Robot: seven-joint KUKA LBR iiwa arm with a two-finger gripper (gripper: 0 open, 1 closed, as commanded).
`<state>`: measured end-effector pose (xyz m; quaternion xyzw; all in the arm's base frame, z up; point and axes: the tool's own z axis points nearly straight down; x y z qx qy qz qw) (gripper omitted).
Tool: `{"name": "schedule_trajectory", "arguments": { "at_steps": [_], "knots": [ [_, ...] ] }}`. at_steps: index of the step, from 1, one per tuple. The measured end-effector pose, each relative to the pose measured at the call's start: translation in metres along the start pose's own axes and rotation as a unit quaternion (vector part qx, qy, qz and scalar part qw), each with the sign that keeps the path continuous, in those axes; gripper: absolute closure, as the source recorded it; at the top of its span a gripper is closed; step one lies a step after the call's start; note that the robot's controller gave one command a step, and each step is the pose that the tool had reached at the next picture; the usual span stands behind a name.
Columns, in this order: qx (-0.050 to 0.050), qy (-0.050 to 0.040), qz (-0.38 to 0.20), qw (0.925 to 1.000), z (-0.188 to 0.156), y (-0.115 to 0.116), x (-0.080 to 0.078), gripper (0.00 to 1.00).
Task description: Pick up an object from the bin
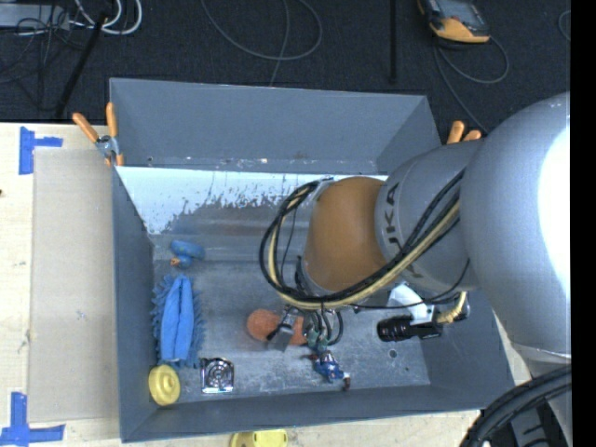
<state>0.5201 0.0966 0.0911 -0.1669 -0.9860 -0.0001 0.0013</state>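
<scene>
We see the gripper (296,331) low over the middle of the bin (279,138) floor, with a rounded orange lump (261,322) lying just beside it on the view's left, though we cannot tell whether that gripper stands open or closed.

You're looking at a bin (279,138) of grey sheet metal, matt on its walls. Its floor is scuffed and streaked with pale scratches toward the upper wall. At the left of the floor, the long blue piece (176,319) reads as soft, shaggy cloth. The yellow disc (165,385) at lower left looks like smooth plastic, and the small square piece (217,374) beside it shines like bright metal. The orange cover (345,236) on the wrist is smooth with a dull sheen, and the arm's shell (531,231) is smooth, satin silver-grey.
</scene>
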Motion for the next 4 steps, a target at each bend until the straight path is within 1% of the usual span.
{"name": "schedule_trajectory", "arguments": {
  "at_steps": [1, 2, 4],
  "knots": [
    [0.000, -0.0004, 0.000, 1.0000, -0.020, 0.000, 0.000, 1.00],
    [-0.001, -0.0025, 0.000, 1.0000, -0.032, 0.000, -0.001, 1.00],
    [0.001, 0.0008, -0.001, 1.0000, -0.046, -0.001, 0.000, 1.00]
  ]
}}
